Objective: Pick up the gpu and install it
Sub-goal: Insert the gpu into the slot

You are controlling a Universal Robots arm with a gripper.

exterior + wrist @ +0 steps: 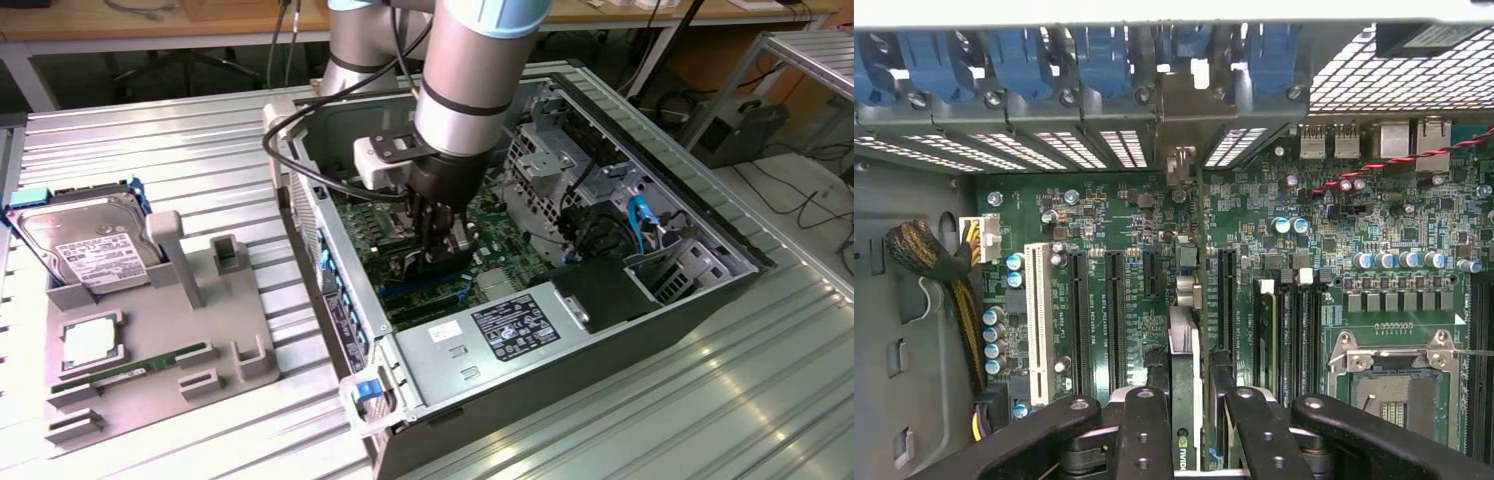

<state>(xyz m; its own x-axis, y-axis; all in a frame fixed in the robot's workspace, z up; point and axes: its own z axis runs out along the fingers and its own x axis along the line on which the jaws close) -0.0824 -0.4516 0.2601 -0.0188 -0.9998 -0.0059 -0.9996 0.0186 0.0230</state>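
The gripper (447, 262) is lowered inside the open computer case (721, 235), just above the motherboard (501, 240), and it is clenched on the gpu (1185, 385). In the wrist view the black fingers (1145, 430) stand on both sides of the card, which is seen edge-on as a thin upright plate running straight away from the gripper toward the rear wall of the case, where the slot covers (1129, 148) are. Its long axis lies parallel to the black expansion slots (1116, 300) on the motherboard, and its far end with the metal bracket (1179, 165) reaches toward an open gap between the slot covers. So the card is directly under the hand, held by its upper edge, with its lower edge turned to the board. I judge that it sits over one slot near the middle of the row, but whether the edge already touches this slot I cannot tell. On the grey holder (254, 380) beside the case, a hard drive (87, 245) and a memory stick (134, 368) are lying, well apart from the gripper.
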